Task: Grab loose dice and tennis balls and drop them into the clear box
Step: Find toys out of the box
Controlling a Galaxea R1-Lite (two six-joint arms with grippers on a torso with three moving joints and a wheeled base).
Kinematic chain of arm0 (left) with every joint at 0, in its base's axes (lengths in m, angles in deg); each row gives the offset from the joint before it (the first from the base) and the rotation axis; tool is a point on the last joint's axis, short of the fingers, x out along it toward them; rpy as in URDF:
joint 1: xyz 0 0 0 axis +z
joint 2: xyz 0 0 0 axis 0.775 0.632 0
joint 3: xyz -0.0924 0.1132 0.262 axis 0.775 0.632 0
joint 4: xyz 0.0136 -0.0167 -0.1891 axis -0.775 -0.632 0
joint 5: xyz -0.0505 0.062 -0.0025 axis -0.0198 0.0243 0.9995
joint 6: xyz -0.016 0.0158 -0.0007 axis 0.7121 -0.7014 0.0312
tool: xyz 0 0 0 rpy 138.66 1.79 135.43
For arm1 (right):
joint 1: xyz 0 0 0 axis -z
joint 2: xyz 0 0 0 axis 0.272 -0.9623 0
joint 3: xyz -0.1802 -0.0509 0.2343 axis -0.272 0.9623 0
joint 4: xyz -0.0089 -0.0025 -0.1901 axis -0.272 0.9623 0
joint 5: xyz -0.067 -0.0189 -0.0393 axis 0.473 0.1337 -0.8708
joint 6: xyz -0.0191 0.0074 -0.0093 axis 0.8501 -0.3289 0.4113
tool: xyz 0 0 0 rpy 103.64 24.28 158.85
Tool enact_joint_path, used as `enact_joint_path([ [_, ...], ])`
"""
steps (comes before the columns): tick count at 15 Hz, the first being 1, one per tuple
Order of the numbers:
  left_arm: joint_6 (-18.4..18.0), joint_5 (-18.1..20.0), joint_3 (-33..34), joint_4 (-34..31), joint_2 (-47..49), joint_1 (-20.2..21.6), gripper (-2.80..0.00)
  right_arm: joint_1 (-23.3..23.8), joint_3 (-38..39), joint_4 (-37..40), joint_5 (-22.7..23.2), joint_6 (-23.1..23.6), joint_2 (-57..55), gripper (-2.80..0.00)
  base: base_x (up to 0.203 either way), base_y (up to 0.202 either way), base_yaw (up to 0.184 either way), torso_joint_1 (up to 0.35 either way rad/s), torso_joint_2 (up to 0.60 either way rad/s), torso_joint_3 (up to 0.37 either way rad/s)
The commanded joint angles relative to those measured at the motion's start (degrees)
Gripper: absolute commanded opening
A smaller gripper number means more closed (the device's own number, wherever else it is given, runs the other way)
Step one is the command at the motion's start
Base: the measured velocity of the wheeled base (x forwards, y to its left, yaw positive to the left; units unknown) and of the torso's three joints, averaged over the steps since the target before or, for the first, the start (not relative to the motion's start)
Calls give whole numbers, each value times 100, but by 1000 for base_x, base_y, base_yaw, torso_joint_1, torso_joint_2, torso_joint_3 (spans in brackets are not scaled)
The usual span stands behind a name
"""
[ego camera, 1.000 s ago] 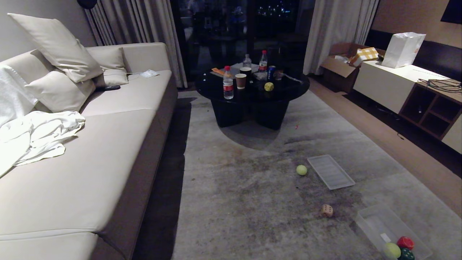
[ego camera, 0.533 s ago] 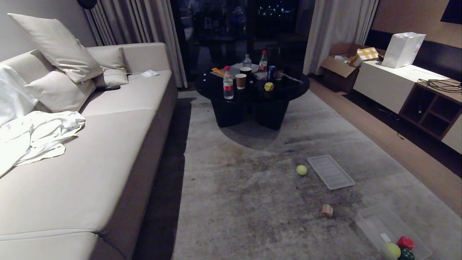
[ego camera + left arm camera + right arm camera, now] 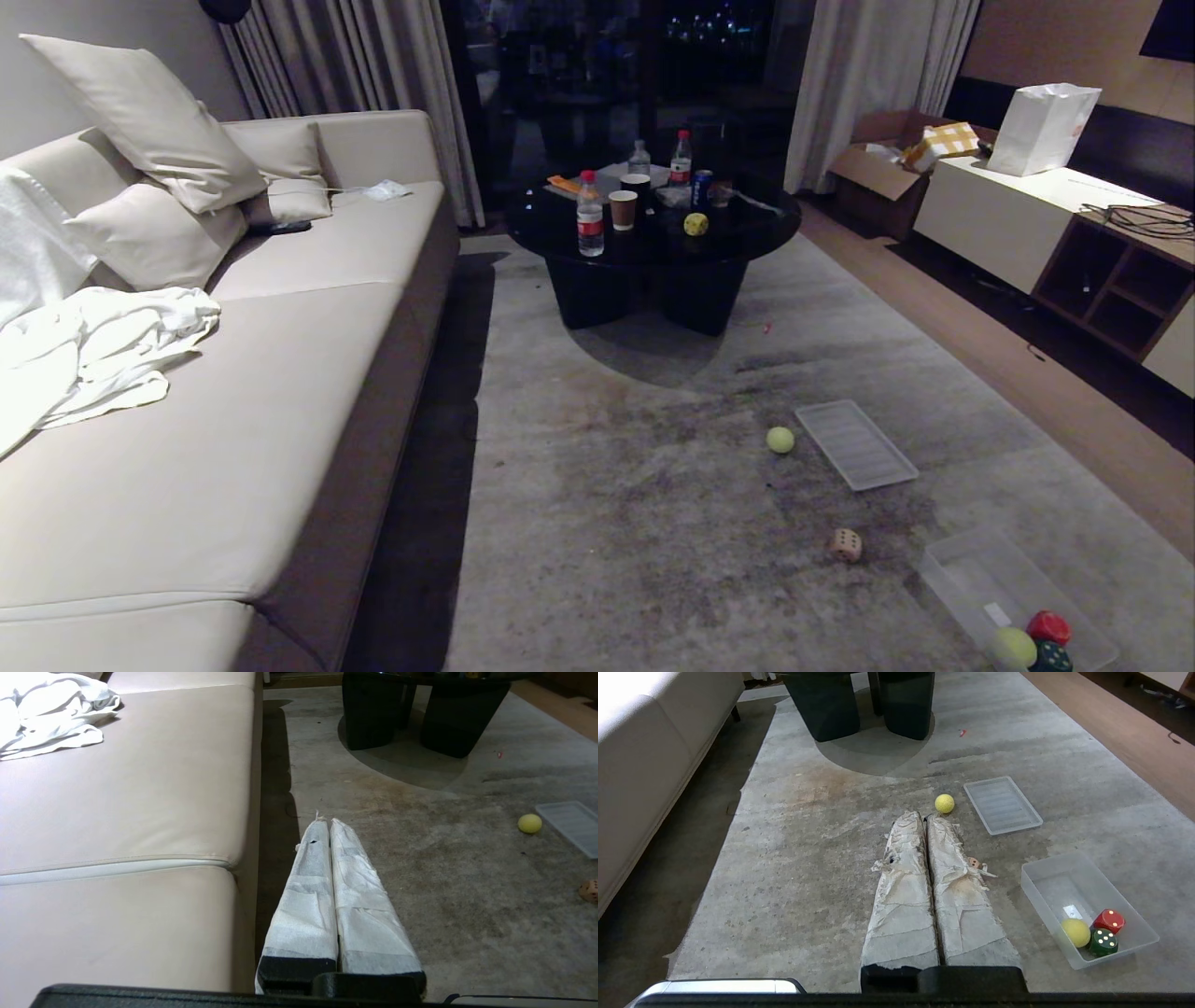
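A loose tennis ball (image 3: 780,440) lies on the carpet beside a flat ribbed lid (image 3: 855,443). Nearer me sits a cream-beige die (image 3: 846,545), mostly hidden behind my right fingers in the right wrist view. A yellow die (image 3: 695,224) rests on the black round table (image 3: 560,219). The clear box (image 3: 962,569) stands at the lower right and holds a tennis ball (image 3: 1075,932), a red die (image 3: 1109,920) and a dark green die (image 3: 1102,942). My left gripper (image 3: 325,822) and right gripper (image 3: 923,816) are both shut and empty, held above the carpet. Neither arm shows in the head view.
A long beige sofa (image 3: 280,355) with cushions and a white cloth runs along the left. Bottles, cups and a can stand on the black table. A low cabinet (image 3: 1008,219) with a white bag lines the right wall, past a strip of wooden floor.
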Motion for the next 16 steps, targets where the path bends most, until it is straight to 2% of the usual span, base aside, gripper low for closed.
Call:
enact_joint_path([
  [1, 22, -41, 9, -2, 9, 0, -280, -5, 26, -3, 0, -3, -9, -280, 0, 0, 0, 0, 0, 0],
  [16, -9, -59, 9, -11, 9, 0, -280, -7, 26, -6, 0, -3, -9, -280, 0, 0, 0, 0, 0, -15],
])
